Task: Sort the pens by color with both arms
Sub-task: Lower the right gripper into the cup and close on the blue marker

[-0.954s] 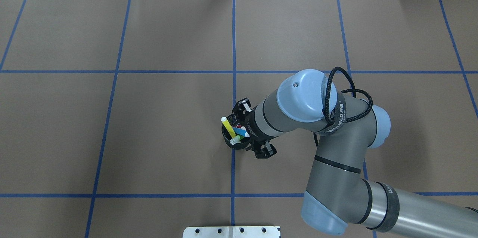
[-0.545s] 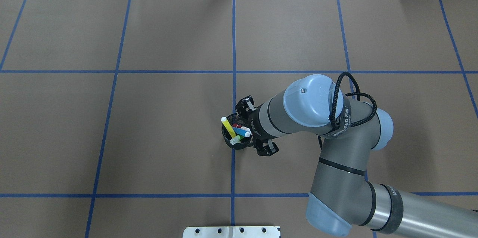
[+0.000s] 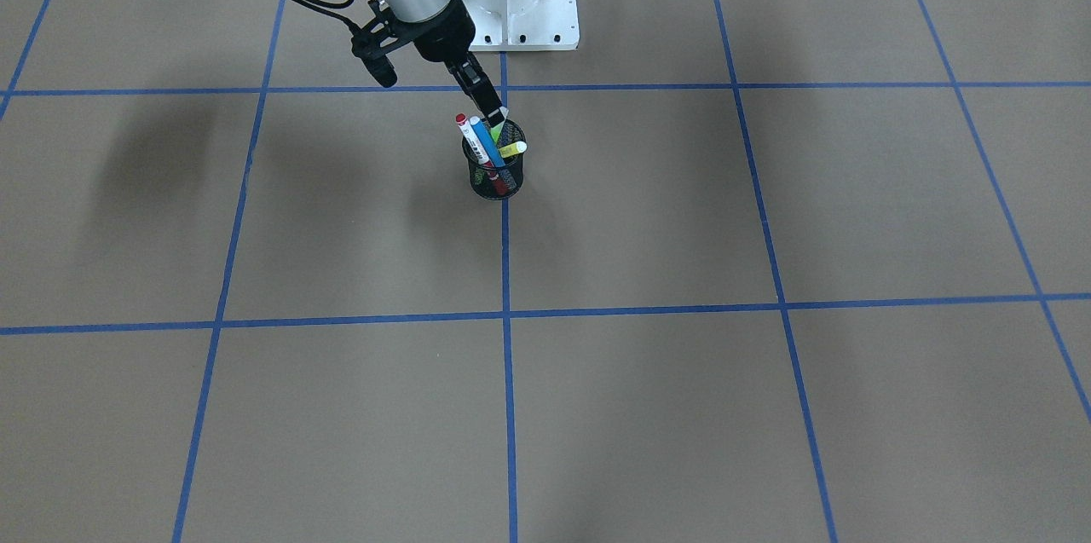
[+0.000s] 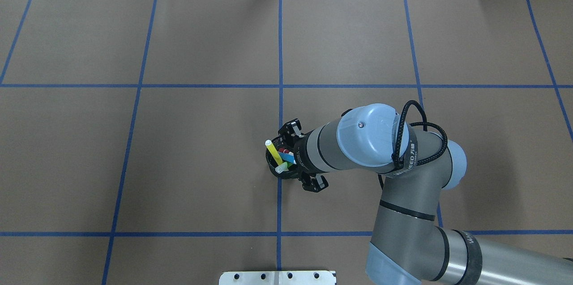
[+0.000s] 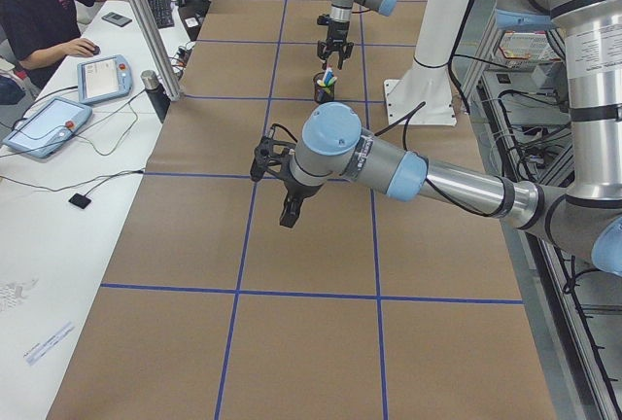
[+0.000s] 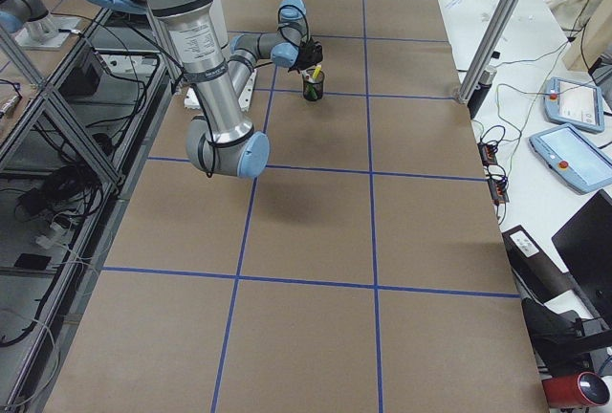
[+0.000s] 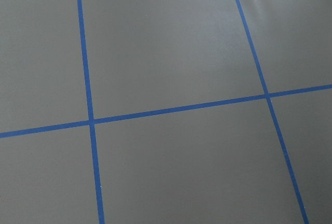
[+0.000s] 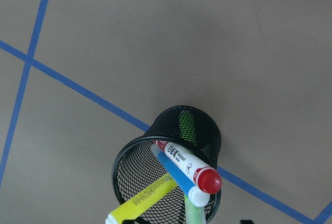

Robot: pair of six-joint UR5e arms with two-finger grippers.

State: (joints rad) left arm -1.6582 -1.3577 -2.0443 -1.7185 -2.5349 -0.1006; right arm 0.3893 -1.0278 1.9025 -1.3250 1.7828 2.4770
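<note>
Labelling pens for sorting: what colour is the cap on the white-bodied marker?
The cap is red, clearest in the right wrist-mounted view.

Your right gripper (image 3: pixel 491 108) points steeply down, its opening unclear. Your left gripper (image 5: pixel 290 214) hangs downward from the level, outstretched left arm (image 5: pixel 437 177), opening unclear.

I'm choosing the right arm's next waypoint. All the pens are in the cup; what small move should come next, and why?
Probably lower the right end effector slightly so it brackets the blue pen. All four pens sit in the cup, none gripped, and the blue one and the red-capped pen lean toward it.
</note>
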